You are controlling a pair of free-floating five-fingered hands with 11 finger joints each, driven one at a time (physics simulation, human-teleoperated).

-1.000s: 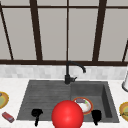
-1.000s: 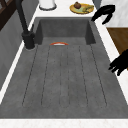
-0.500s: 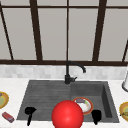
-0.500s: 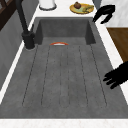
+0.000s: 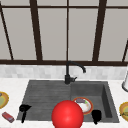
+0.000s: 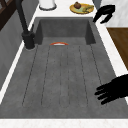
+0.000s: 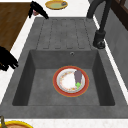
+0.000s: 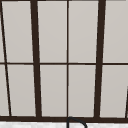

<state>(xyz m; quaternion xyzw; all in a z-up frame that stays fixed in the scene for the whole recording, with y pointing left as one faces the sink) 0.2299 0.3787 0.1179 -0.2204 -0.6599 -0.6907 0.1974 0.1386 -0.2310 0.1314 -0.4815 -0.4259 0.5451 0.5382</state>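
1. The left robot hand [image 5: 24, 109] floats over the front left corner of the sink [image 5: 45, 92], at about 8 o'clock from the tap [image 5: 68, 75] in the front view.
2. In the left side view this robot hand [image 6: 113, 88] is low on the right, with its fingers [image 6: 102, 93] straight and spread apart. It holds nothing and hangs over the ridged draining part [image 6: 62, 75] of the sink.
3. The right robot hand [image 5: 96, 116] floats at the front edge of the sink bowl, at about 5 o'clock from the tap.
4. Its fingers are loosely bent and hold nothing.
5. The nearest thing to it is a red-rimmed plate [image 5: 83, 105] on the bottom of the bowl, at about 10 o'clock from that hand.
6. A small purple eggplant [image 7: 78, 77] lies on the plate.
7. A big red ball [image 5: 67, 115] sits low in the front view, between the two hands.
8. On the white desk [image 5: 11, 85] there is a yellow plate [image 5: 3, 99] at the far left, with a small red block [image 5: 8, 117] near it.
9. Another yellow plate [image 5: 124, 110] with food sits on the desk at the far right.
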